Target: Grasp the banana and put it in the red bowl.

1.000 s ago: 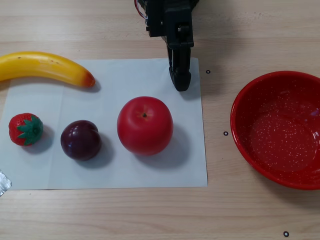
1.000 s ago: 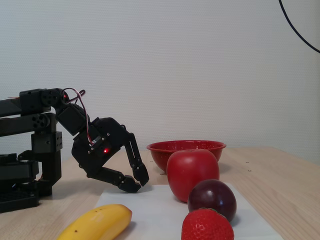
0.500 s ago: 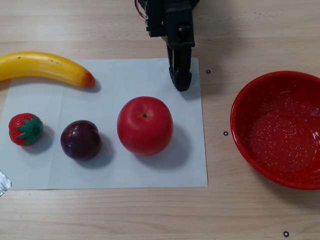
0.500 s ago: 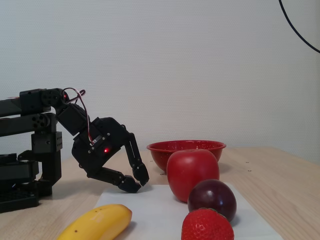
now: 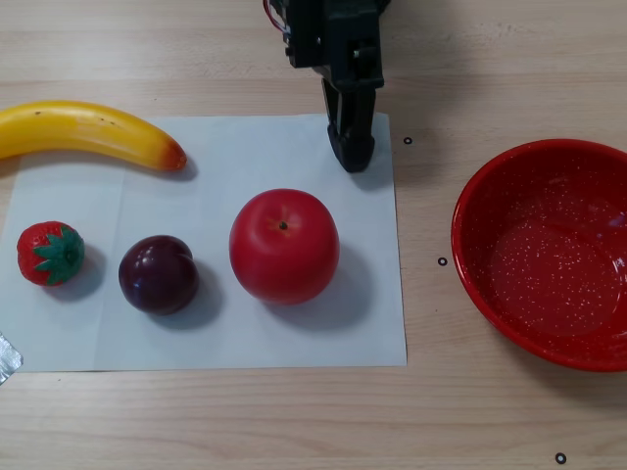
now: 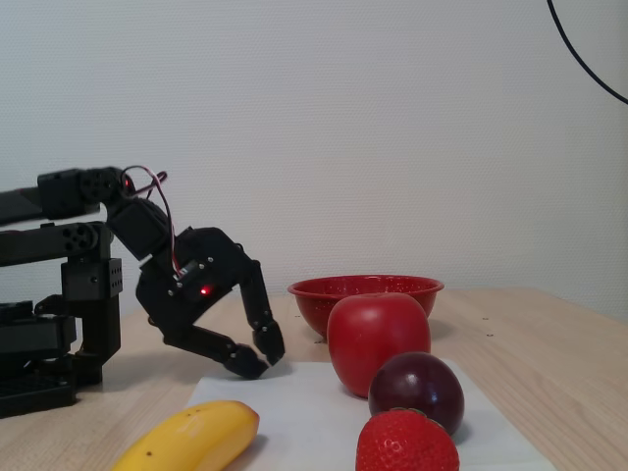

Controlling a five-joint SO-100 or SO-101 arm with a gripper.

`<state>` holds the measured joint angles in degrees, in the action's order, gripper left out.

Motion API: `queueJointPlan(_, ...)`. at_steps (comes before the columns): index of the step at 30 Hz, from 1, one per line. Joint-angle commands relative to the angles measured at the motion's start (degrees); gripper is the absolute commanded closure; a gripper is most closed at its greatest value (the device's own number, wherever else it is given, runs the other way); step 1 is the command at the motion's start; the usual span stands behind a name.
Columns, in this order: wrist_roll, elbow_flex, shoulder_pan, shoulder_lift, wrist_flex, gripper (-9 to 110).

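Gripper (image 6: 263, 361) empty, fingertips nearly closed, at the paper sheet's (image 5: 216, 338) far edge. Banana (image 5: 88, 132) far left; apple (image 5: 284, 245), plum (image 5: 158, 273) and strawberry (image 5: 49, 253) line the near side (none between them). Red bowl (image 5: 549, 250) right, off the paper.

In the other view, the white paper (image 5: 211, 245) between the gripper (image 5: 351, 157) and the banana (image 5: 88, 132) is bare, so this way along its top edge is free. The apple (image 5: 284, 245), plum (image 5: 158, 273) and strawberry (image 5: 50, 253) stand in a row lower down. The bare table (image 5: 426, 215) separates the paper from the red bowl (image 5: 549, 250).
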<state>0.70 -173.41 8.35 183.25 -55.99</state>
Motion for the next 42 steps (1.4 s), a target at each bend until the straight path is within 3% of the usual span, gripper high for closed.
queueJointPlan(1,0.79,6.86,-1.32,-2.46,-1.49,101)
queueJointPlan(22,5.62,40.69,-12.48,-24.79,-22.32,101)
queueJointPlan(42,22.68,75.59,-41.92,-51.94,-35.33,101)
